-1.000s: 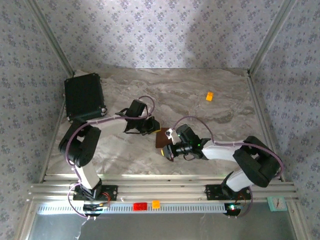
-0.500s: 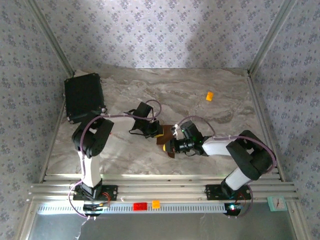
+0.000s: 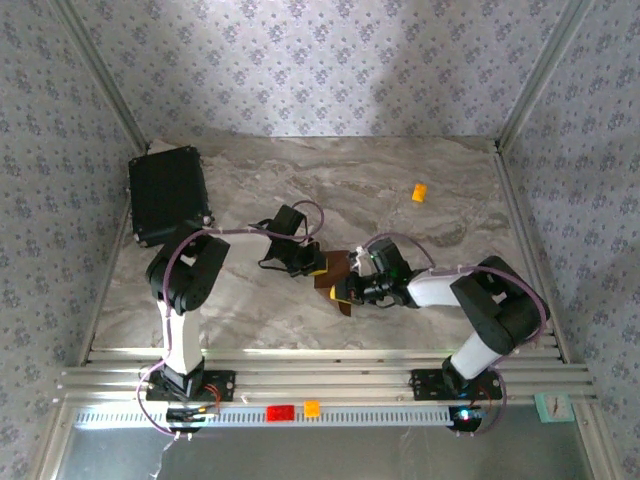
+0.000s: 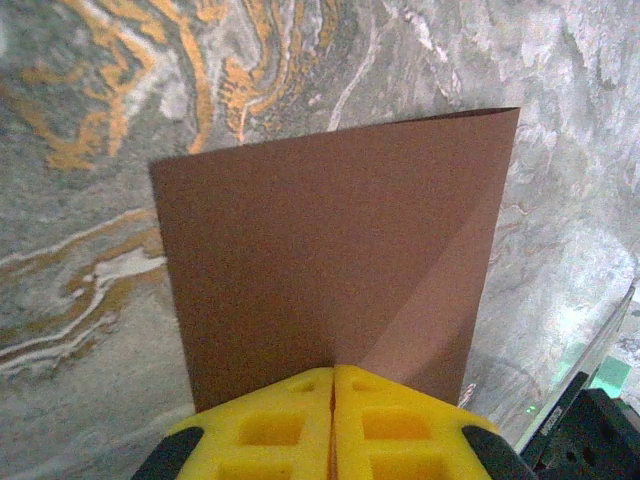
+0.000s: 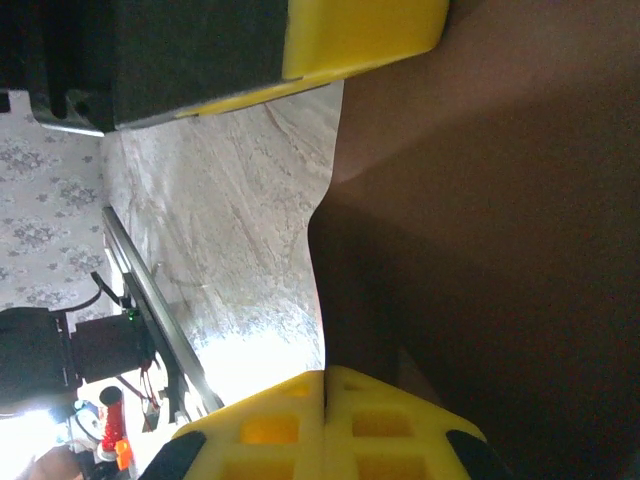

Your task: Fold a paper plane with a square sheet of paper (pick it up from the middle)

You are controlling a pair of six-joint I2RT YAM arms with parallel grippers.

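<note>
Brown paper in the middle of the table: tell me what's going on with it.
Both arms are working the square sheet of paper over the marble table. The left gripper is shut on one edge and the right gripper is shut on another, and the sheet lies on the table, lifted only at the right gripper. It shows a diagonal crease but is not yet a pointed plane. The black case and the orange block sit apart, untouched.

Walls (image 3: 300, 60): grey floral wallpaper enclosing the bay.
Table (image 3: 400, 170): marbled top catching soft light.
Rails (image 3: 330, 380): running along near edge.
</note>
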